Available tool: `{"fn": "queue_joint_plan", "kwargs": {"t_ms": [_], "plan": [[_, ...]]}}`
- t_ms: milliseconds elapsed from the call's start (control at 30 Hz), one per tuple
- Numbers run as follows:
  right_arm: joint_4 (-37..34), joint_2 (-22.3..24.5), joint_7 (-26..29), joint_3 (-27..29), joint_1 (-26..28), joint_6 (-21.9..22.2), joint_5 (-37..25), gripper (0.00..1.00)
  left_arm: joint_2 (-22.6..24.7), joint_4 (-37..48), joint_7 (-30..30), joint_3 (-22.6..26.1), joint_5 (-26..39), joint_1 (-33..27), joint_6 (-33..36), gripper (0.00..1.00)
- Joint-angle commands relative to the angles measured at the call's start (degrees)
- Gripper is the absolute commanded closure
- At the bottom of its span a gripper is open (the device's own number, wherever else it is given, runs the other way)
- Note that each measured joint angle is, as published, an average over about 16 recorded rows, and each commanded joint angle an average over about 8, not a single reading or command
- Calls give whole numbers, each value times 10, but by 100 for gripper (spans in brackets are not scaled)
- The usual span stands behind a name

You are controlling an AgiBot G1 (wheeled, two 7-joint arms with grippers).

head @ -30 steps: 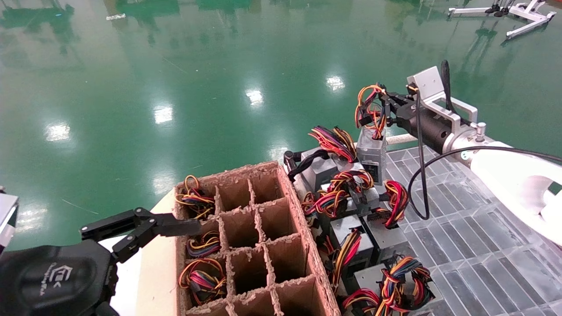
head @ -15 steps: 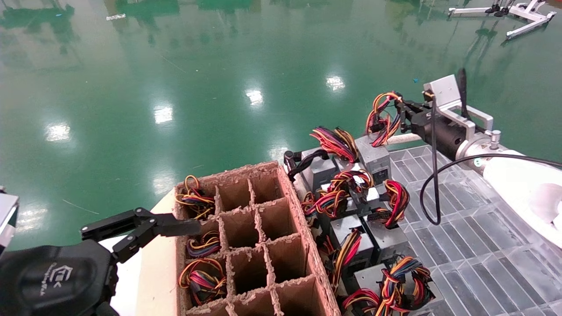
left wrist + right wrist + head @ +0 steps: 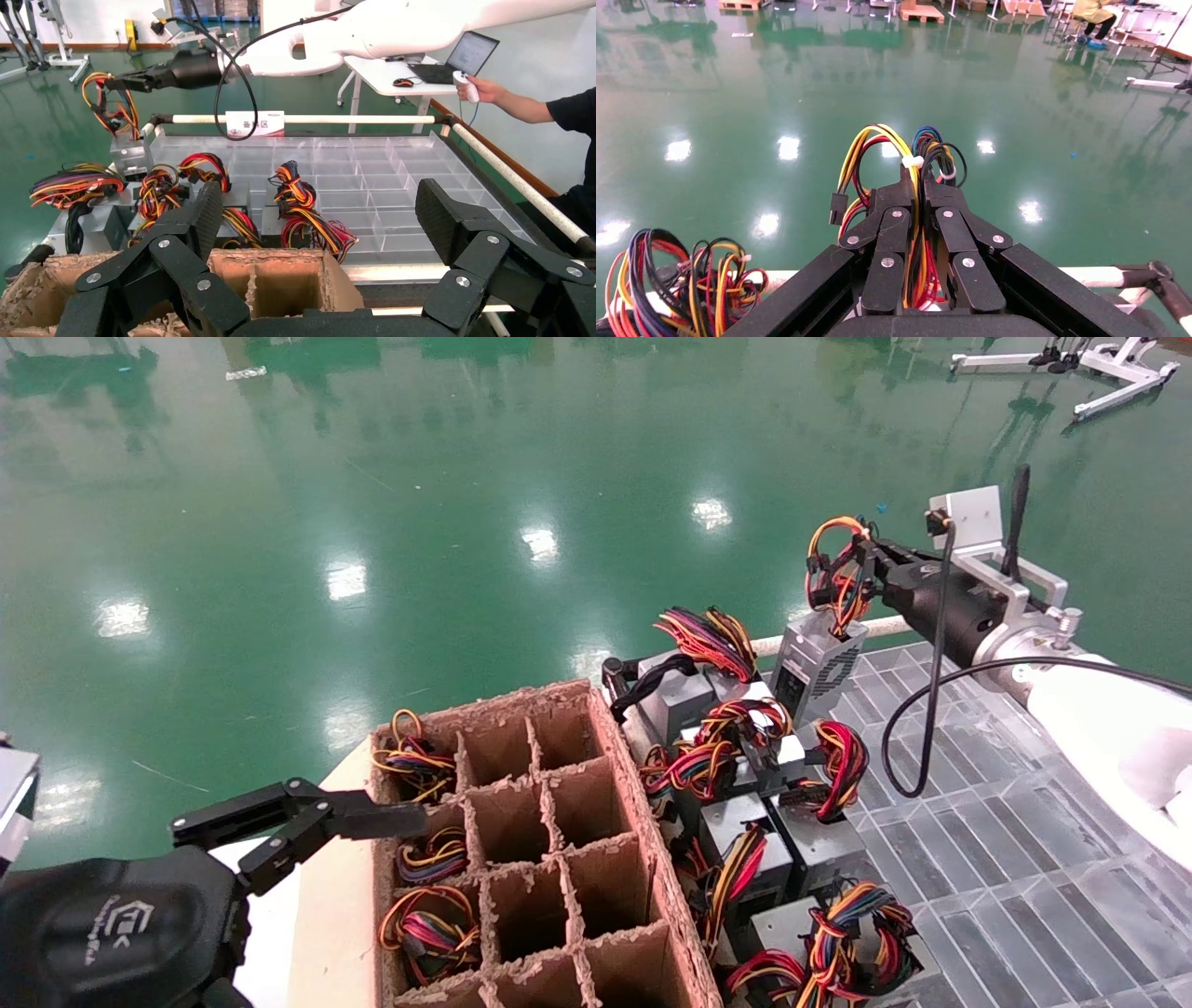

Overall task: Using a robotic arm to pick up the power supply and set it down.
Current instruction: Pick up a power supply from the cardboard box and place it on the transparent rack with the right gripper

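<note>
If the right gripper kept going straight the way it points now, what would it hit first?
Probably nothing: the right gripper, shut on the power supply's wire bundle, points out past the tray rail over open green floor. Depth is hard to judge.

power supply [image 3: 926, 298] body perhaps hidden behind jaws, right wrist view

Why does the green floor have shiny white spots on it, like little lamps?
In the head view the glossy green floor mirrors ceiling lights as white patches of glare. The right wrist view shows the same bright spots beyond the right gripper, shut on the power supply's wires.
</note>
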Motion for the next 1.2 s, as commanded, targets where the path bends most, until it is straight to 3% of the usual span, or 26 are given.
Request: {"fn": "queue_joint_plan", "kwargs": {"t_ms": [33, 700, 1200], "plan": [[0, -2, 1, -1, -2, 2, -1, 100, 0, 0, 0, 0, 0, 0, 0, 0], [-2, 17, 7, -26, 3, 20, -37, 100, 0, 0, 0, 0, 0, 0, 0, 0], [1, 27, 25, -57, 12, -8, -83, 100, 0, 0, 0, 0, 0, 0, 0, 0]]}}
